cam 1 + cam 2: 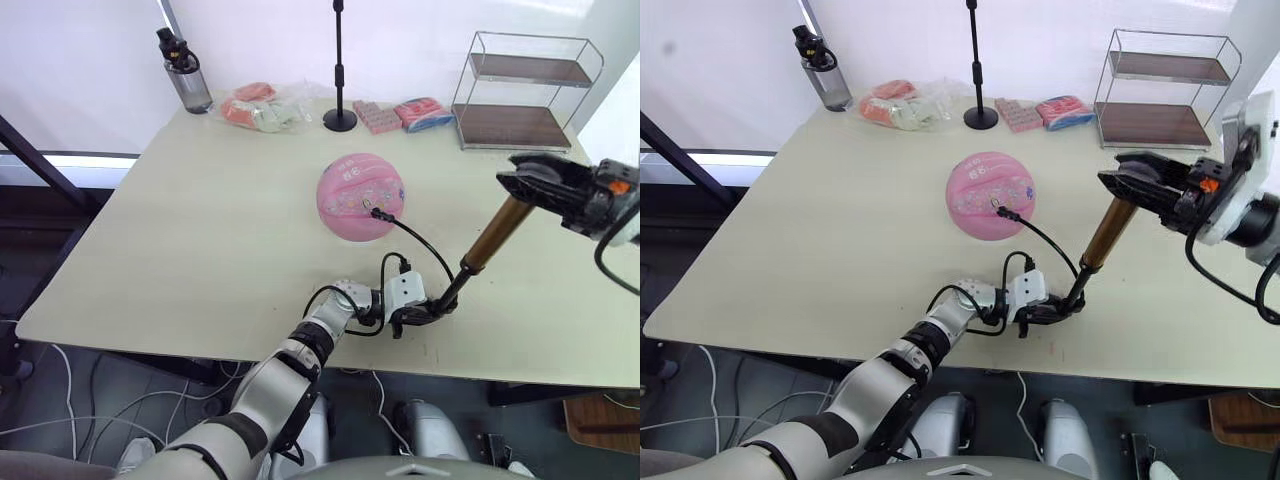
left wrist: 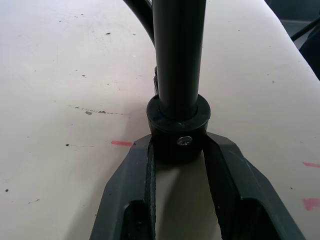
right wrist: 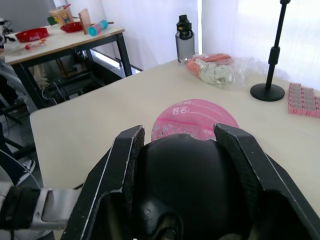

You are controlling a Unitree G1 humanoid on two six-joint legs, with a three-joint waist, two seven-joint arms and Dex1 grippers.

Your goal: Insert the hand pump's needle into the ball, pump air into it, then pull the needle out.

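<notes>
Nearest the head camera, the left gripper point(image 1: 418, 318) lies low on the pale beige tabletop point(image 1: 200, 250) near its front edge, its two black fingers closed around the black base collar of the slim gold-brass hand pump point(image 1: 493, 240). In the left wrist view that collar point(image 2: 178, 131) sits pinched between the two fingers point(image 2: 131, 190), with the black lower tube rising straight out of it.

From this grip the pump leans up and away to the right, toward the right gripper point(image 1: 530, 180), which hangs above the table's right side. Its fingers are clamped on the pump's black T-handle point(image 3: 187, 185), whose rounded dark knob sits between both fingers point(image 3: 122, 165) in the right wrist view.

A thin black hose point(image 1: 420, 240) curves from near the left gripper up and away to the round pink rubber ball with small cartoon prints point(image 1: 360, 197), which rests on the table just beyond the left gripper and left of the right one. The black fitting of the needle point(image 1: 379, 212) touches the ball's near side; the pin itself is too small to make out.
</notes>
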